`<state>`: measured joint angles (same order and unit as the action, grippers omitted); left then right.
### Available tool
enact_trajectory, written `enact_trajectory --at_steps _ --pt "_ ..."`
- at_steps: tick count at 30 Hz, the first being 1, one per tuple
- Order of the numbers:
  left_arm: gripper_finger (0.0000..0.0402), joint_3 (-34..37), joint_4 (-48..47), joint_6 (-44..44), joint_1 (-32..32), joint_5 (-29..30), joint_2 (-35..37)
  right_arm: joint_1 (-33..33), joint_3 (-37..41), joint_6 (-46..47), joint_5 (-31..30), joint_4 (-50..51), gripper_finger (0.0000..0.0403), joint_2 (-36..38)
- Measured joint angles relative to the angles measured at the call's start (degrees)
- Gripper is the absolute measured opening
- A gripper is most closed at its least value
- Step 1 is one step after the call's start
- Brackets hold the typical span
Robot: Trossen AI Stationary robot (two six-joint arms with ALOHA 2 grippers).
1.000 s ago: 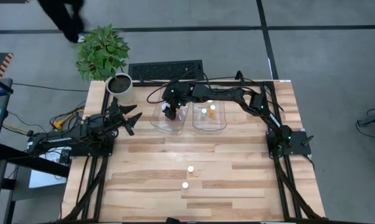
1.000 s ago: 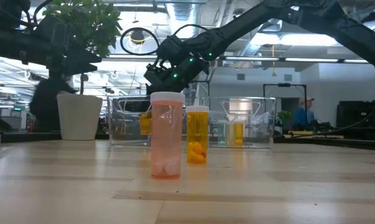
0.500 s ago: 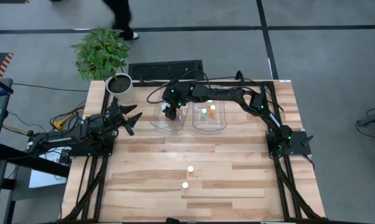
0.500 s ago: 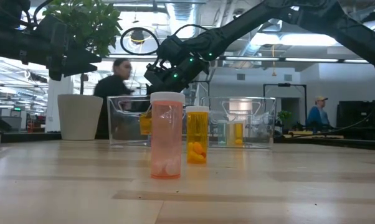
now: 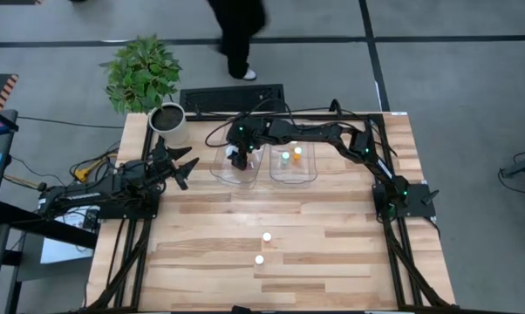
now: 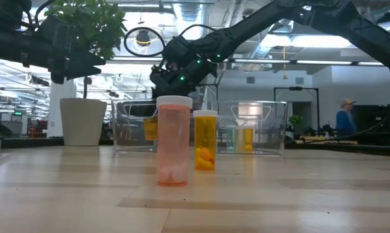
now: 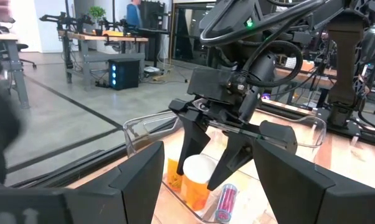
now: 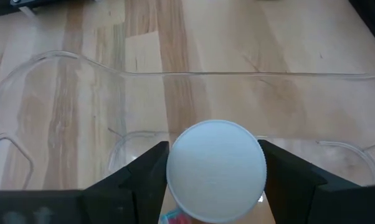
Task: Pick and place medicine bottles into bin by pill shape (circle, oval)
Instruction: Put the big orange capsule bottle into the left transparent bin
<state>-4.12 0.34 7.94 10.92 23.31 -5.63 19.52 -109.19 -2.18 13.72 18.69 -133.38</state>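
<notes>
My right gripper (image 5: 238, 160) reaches into the left clear bin (image 5: 221, 172) and is shut on an orange medicine bottle with a white cap (image 7: 199, 180). In that bin an orange bottle (image 7: 173, 170) stands behind it and a pink one (image 7: 225, 200) lies beside it. The right clear bin (image 5: 308, 174) holds a green bottle (image 5: 285, 158) and an orange bottle (image 5: 297, 153), both upright. A pink bottle (image 6: 173, 141) and an orange bottle (image 6: 205, 141) stand on the table nearer the front. My left gripper (image 5: 184, 166) waits open at the table's left, pointing level toward the bins. My right gripper pinches the bottle's white cap by its round rim (image 8: 175, 175) between its two fingers, one on each side. The fingers (image 7: 189, 149) slant down into the bin from the far side. The bottle stays upright inside the bin; whether its base touches the bin floor I cannot tell.
A white plant pot (image 5: 167, 119) with a leafy plant stands at the far left corner. A dark keyboard-like mat (image 5: 232, 98) lies beyond the bins. Bare wood stretches across the near half of the table around the two standing bottles. A person (image 5: 238, 26) walks past beyond the far edge.
Neither arm nor any bottle has moved. A person beyond the table's far edge has walked from left to right.
</notes>
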Motion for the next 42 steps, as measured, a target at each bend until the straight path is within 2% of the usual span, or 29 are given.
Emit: enact_trajectory --at_steps 34,42 --pt "0.0240 0.00 0.00 0.84 0.00 -0.02 0.00 -0.78 0.00 -1.28 -0.55 3.77 0.0246 0.02" --pt "0.0240 0.00 0.00 0.85 -0.01 -0.02 0.01 -0.75 0.00 -1.28 -0.57 3.45 0.0294 0.02"
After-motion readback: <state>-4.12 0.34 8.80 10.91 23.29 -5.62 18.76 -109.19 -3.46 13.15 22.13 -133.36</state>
